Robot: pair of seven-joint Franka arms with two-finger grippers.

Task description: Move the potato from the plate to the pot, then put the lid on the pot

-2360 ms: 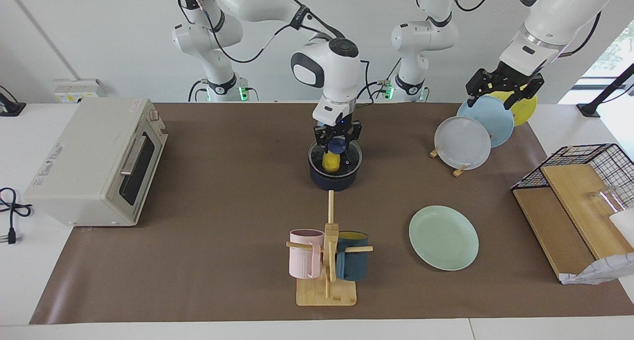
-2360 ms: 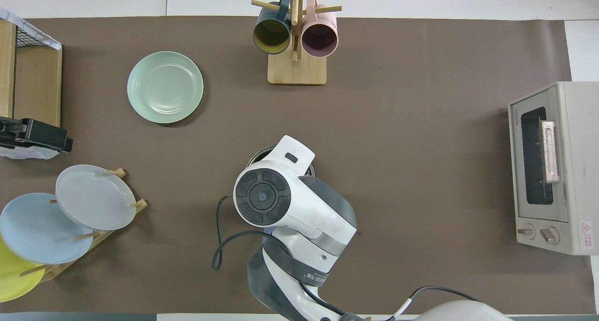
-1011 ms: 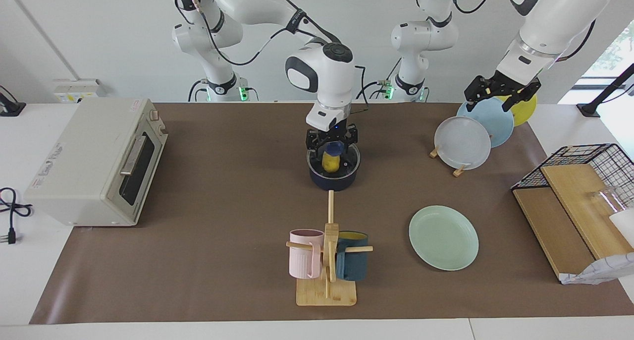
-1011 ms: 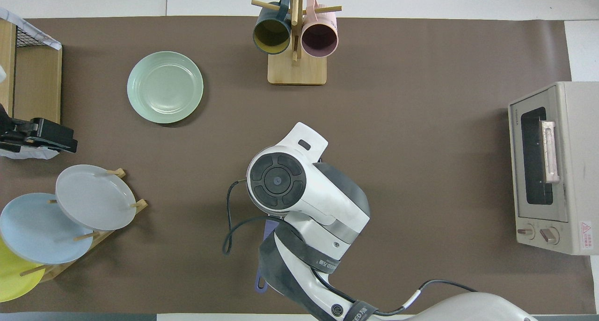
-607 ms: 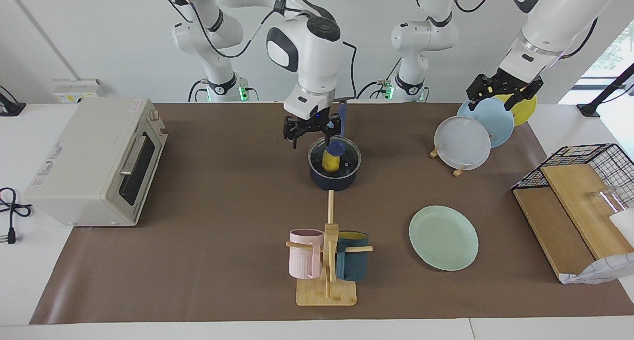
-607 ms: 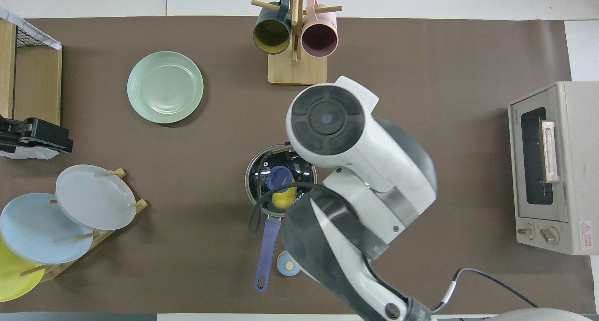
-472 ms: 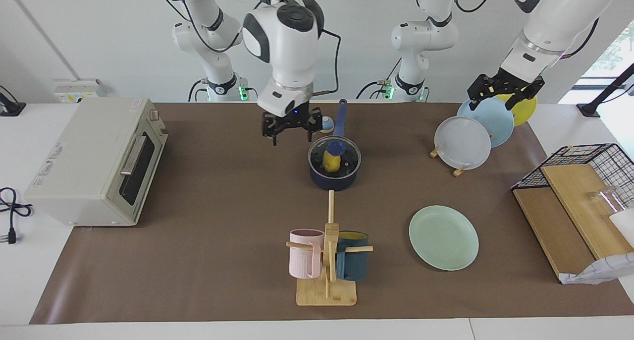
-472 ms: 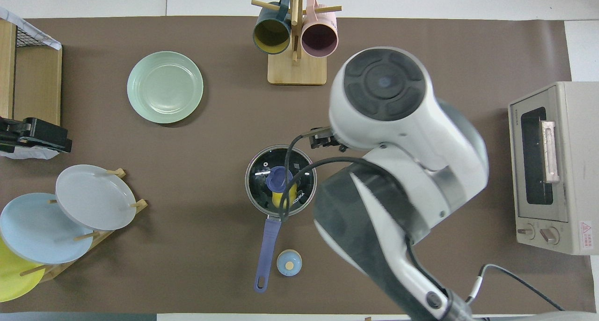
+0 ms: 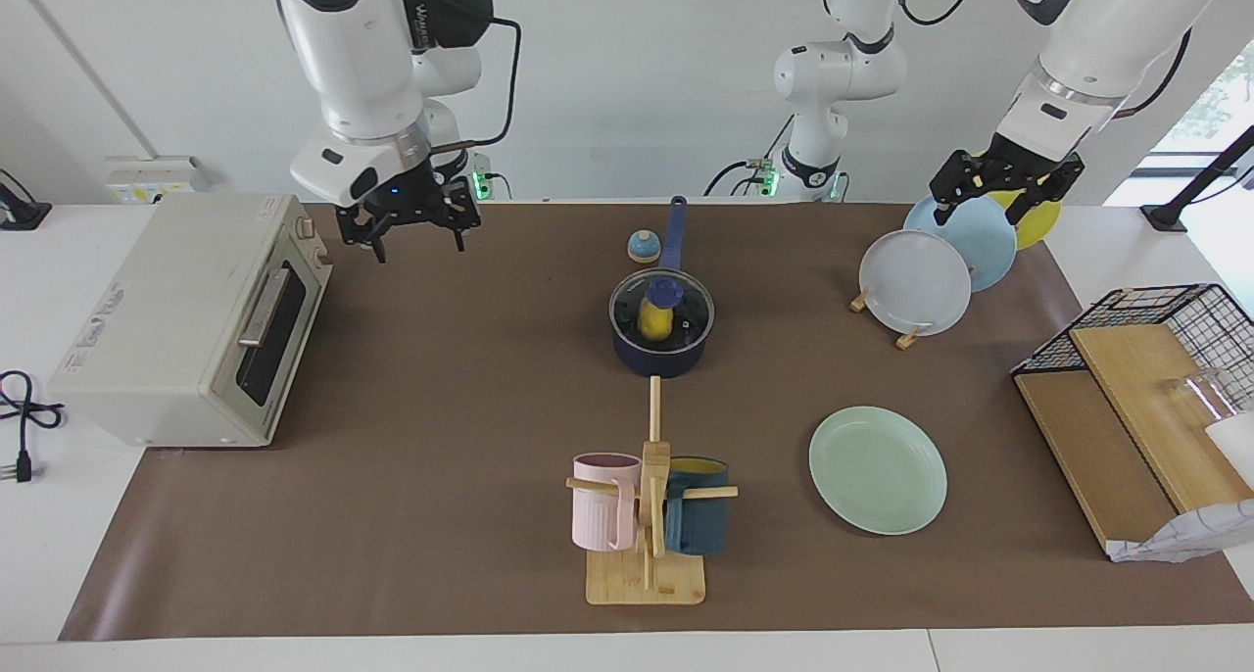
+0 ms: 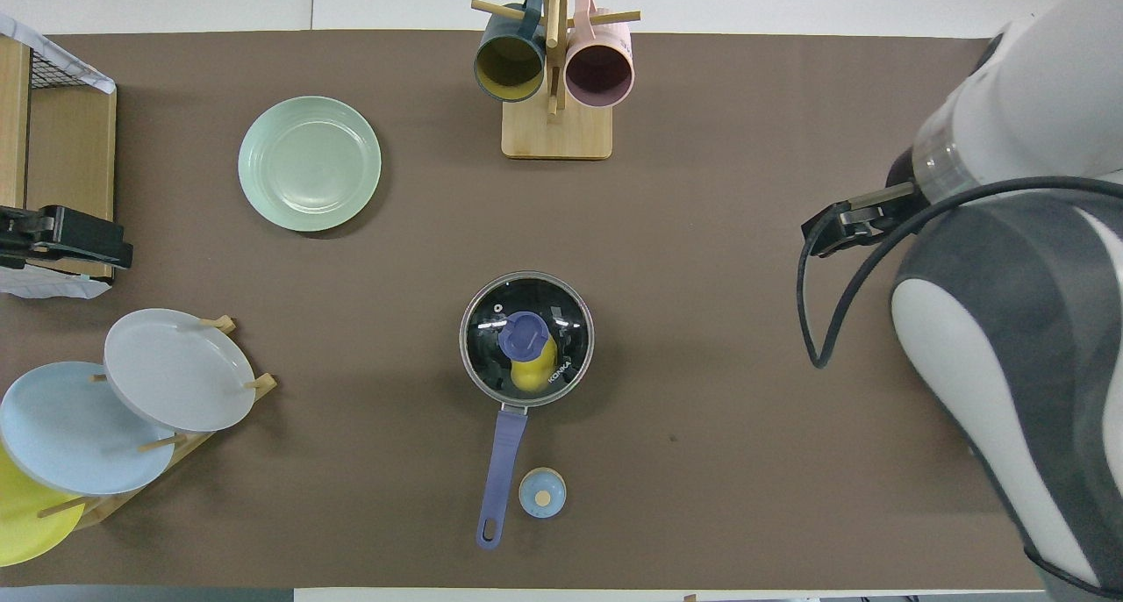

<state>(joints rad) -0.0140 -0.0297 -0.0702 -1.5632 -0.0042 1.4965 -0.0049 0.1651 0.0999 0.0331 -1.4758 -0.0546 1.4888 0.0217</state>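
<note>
Glass lid [image 9: 661, 306] sits flush on pot [image 9: 662, 353], potato [image 9: 653, 321] inside; we keep right gripper [image 9: 409, 223] & left gripper [image 9: 1007, 178] open, empty, clear.

You have open brown mat [image 9: 441, 408] all around the covered pot [image 9: 661, 354], but its long handle [image 9: 672, 231] points toward the robots with a small bell [image 9: 643, 247] just beside it, and the mug rack [image 9: 647, 515] stands farther out in line with the pot. Toward the right arm's end the toaster oven [image 9: 186, 319] blocks the mat's edge. Toward the left arm's end the upright plates [image 9: 931, 270], the mint plate [image 9: 877, 469] and the wire basket [image 9: 1146, 359] narrow your way.
</note>
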